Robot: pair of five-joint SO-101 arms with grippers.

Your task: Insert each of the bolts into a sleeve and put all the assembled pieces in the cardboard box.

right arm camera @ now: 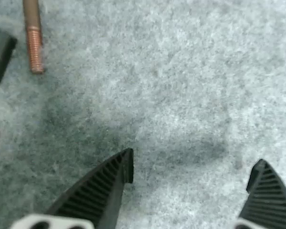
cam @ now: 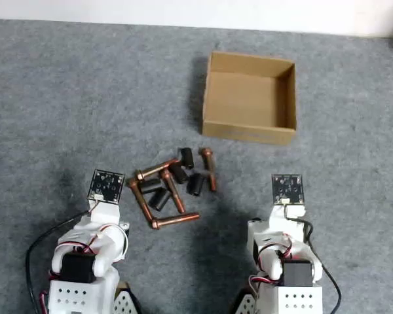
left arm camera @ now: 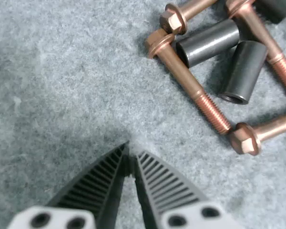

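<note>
The left gripper (left arm camera: pixel 132 155) has its ribbed black jaws pressed together with nothing between them, tips low over the grey felt-like table cover (cam: pixel 65 98). The right gripper (right arm camera: pixel 195 160) has its jaws spread wide, also empty, above bare cover.

Just beyond the left gripper's tips lies the nearest of the copper-coloured, flanged hex-head bolts (left arm camera: pixel 190 88), its threaded end pointing back towards the jaws. Beside it lie two of the short black cylindrical metal sleeves (left arm camera: pixel 207 43), touching each other. From the right gripper the pile sits off to one side; a threaded bolt end (right arm camera: pixel 34 47) lies there.

From above, all the bolts and sleeves lie loose in one tangled heap between the two arms, nearer the left one, none yet assembled. The open brown cardboard box (cam: pixel 249 133) stands well apart, beyond the heap.

These parts look solid, rigid and fairly heavy for their size. Being smooth and round, they will probably roll or slip if pinched off-centre. A bolt seems best taken across the plain shank just under the flange, leaving the thread free. A sleeve is best gripped across its outer wall at mid-length, bore left open. The outermost pieces offer the easiest start.
</note>
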